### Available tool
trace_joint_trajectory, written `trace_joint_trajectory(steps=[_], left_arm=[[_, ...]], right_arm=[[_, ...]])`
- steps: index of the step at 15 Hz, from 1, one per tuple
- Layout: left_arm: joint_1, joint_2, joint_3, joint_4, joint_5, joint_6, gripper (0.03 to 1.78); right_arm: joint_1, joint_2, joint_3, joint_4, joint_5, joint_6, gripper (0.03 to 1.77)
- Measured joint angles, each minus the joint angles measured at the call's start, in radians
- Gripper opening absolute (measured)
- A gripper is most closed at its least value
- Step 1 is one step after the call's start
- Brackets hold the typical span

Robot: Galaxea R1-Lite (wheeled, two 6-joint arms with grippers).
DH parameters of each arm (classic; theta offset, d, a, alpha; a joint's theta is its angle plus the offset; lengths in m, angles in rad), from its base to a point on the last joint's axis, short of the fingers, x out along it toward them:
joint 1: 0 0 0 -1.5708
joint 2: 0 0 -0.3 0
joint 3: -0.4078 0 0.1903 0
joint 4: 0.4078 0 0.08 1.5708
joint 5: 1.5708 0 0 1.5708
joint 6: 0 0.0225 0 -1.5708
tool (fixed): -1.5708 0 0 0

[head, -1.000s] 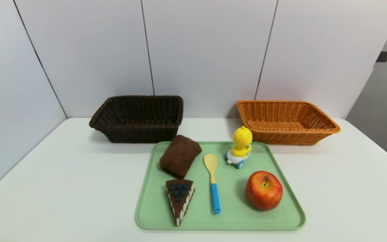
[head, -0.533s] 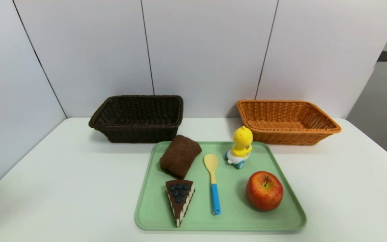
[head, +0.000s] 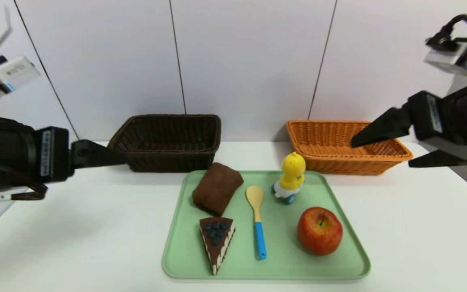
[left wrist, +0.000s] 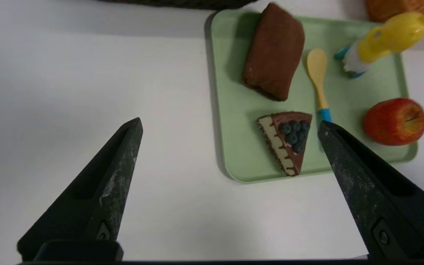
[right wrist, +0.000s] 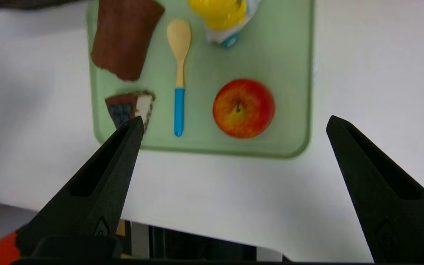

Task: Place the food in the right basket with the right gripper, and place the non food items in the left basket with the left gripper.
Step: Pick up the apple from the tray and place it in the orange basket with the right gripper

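Both arms are matte black and blocky, each with a small silver-white box mounted on top, and black cables loop over them. The left end effector (left wrist: 228,127) and right end effector (right wrist: 234,121) each carry two long, tapered black fingers (left wrist: 105,184) with scuffed, speckled surfaces, a slot and a small screw near the base. A white label strip marks each wrist.

Red apple (head: 319,230) at tray's 4 o'clock, cake slice (head: 216,241) at 7, spoon (head: 257,219) centre, brown cloth (head: 217,188) at 11, yellow duck toy (head: 290,177) at 1, dark basket (head: 166,142) and orange basket (head: 345,147) behind.
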Motion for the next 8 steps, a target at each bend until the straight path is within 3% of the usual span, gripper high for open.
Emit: trace_joint_trajectory(steps=[3,8], left_arm=[[-0.054,0.062,0.004,0.047,0.018,-0.048,1.69],[-0.082,0.088,0.001,0.045,0.018,-0.05,1.69]], right_arm=[[0.072,0.093,0.002,0.094,-0.029,0.038,1.71],[0.083,0.214,0.054,0.092,-0.03,0.044,1.71]])
